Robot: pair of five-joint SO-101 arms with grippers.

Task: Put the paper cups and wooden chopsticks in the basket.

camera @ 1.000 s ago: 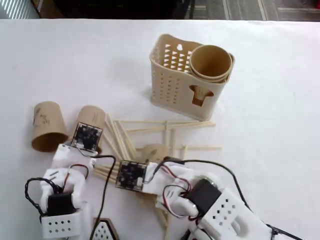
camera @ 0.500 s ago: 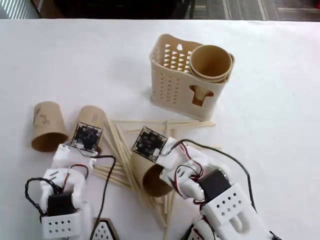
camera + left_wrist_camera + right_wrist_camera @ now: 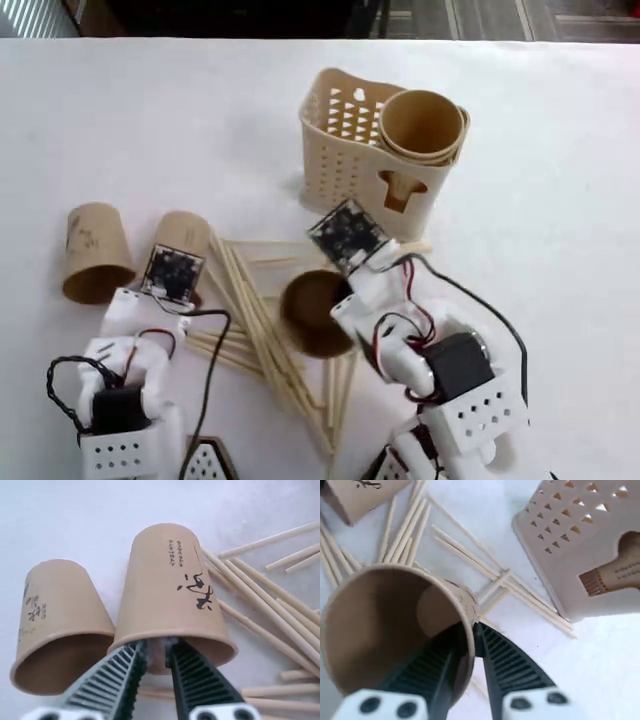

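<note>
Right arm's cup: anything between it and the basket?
Yes, loose chopsticks. The right gripper holds the paper cup by its rim near the basket; chopsticks lie flat on the table. Stacked cups already fill one compartment.

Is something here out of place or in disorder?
The wooden chopsticks lie scattered and crossed beside the basket, not in it. The loose cup and the cup at the left gripper's fingertips lie on their sides. The right gripper holds a third cup by its rim.

White table (image 3: pixel 560 150), holding: one upright basket (image 3: pixel 345 170); loose chopsticks (image 3: pixel 255 315) scattered just before the basket; one paper cup (image 3: pixel 95 250) and a second cup (image 3: pixel 188 228) on their sides, left of the basket.
</note>
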